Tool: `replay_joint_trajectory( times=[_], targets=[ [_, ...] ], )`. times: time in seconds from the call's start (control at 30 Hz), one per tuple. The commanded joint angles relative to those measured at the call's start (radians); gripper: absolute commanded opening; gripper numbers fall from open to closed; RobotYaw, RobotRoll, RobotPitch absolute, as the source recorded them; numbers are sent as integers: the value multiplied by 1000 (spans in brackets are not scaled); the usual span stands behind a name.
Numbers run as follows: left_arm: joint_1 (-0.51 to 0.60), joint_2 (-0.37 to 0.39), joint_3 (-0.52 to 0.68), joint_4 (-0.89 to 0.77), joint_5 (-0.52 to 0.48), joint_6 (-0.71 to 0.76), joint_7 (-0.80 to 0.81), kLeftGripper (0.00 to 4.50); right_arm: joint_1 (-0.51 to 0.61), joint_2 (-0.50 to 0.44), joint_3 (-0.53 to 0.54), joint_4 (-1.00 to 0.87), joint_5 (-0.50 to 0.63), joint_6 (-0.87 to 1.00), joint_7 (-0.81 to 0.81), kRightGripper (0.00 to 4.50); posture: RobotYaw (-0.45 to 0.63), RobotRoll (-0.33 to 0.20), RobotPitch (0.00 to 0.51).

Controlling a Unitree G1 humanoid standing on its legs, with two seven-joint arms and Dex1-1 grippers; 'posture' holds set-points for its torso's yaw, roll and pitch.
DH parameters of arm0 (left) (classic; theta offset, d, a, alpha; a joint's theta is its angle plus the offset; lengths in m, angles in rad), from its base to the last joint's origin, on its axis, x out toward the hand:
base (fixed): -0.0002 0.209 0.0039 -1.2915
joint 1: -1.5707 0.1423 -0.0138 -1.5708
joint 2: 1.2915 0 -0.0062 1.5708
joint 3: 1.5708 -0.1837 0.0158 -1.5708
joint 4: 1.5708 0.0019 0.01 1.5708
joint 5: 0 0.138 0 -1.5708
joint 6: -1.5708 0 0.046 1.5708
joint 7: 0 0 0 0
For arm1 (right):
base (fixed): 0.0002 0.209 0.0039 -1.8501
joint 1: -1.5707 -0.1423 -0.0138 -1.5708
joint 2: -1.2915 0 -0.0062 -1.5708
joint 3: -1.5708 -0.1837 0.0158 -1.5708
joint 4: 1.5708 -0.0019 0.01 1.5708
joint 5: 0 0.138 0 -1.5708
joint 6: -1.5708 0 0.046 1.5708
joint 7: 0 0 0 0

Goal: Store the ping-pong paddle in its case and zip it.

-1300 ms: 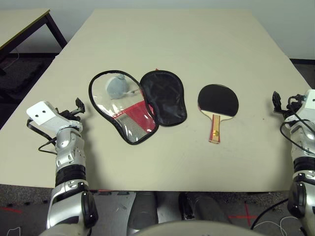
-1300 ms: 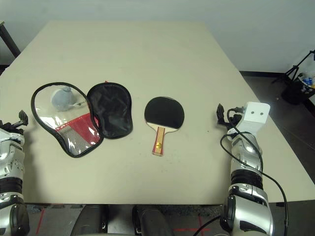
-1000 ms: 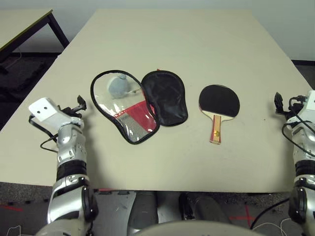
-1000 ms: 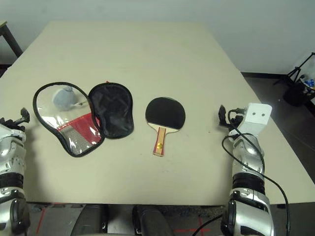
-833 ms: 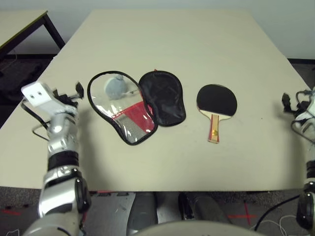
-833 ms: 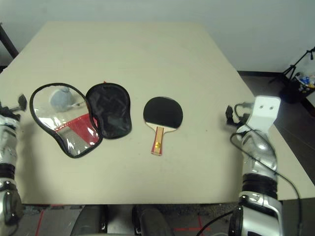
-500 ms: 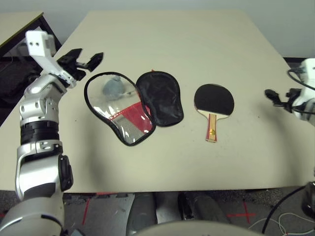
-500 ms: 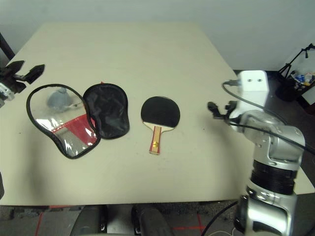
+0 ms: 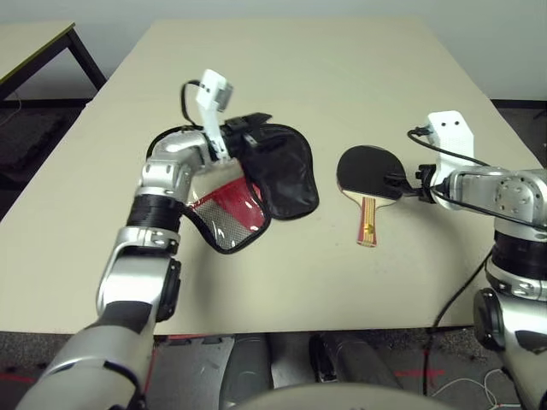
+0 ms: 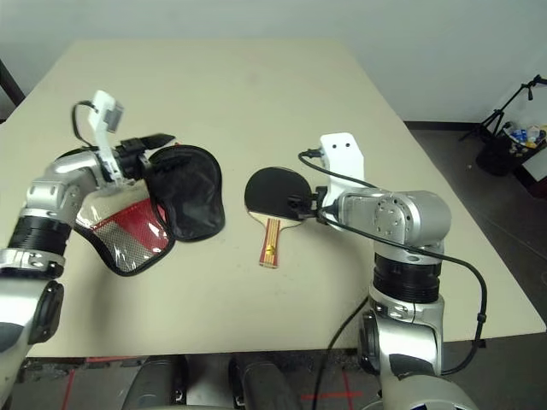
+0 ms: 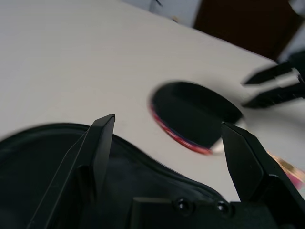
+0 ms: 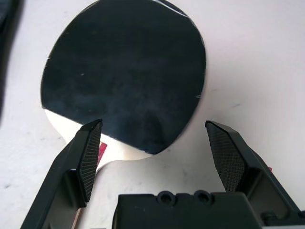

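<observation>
Both arms have swung inward since you last looked. Your left gripper (image 9: 259, 130) hovers spread over the case (image 9: 286, 171), black fabric beside clear plastic. Your right gripper (image 12: 155, 143) gapes, angled down at the paddle (image 9: 369, 178), whose round black rubber face lies flat on the pale worktop (image 9: 342, 77).

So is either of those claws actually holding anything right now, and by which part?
Nothing is held. The right gripper, jaws open, hangs over the paddle; the left gripper, jaws open, is over the case.
</observation>
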Motion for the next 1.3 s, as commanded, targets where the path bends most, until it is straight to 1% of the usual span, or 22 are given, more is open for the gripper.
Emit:
replay_joint_trajectory(
  times=[0.03,0.2,0.3,0.43,0.5,0.57,0.67,0.8,0.97,1.2,1.3],
  targets=[
    [25,-24,-56,-29,34,-4,-34,4500,-10,-20,26,39,160,25,-118,4469,-51,0,23],
    [29,-68,-113,-48,60,-6,-68,4500,-31,-45,80,125,464,25,-344,4469,-55,0,39],
    [27,-88,-130,-57,72,-8,-76,4500,-45,-30,90,183,608,25,-506,4469,-55,0,52],
    [25,-109,-139,-62,76,-6,-78,4500,-67,1,101,259,771,25,-695,4469,-54,0,64],
    [29,-115,-144,-66,79,-8,-79,4500,-77,22,107,297,818,25,-768,4469,-51,0,70],
    [34,-116,-148,-73,81,-8,-81,4500,-80,19,132,325,884,2,-836,4469,-46,0,75],
    [40,-115,-148,-82,84,-5,-85,4500,-77,-17,200,348,1010,-66,-929,4469,-39,0,80],
    [48,-99,-142,-95,83,1,-95,4500,-85,-48,282,396,1098,-128,-987,4469,-23,0,89],
    [64,-65,-137,-129,83,13,-103,4500,-113,-65,399,401,1243,-241,-1092,4469,7,0,97],
    [94,-6,-145,-172,94,29,-111,4500,-161,-18,451,441,1256,-281,-1117,4469,34,0,99],
    [96,2,-140,-174,93,30,-110,4500,-166,-13,455,458,1256,-286,-1131,3914,43,0,95]
  ],
)
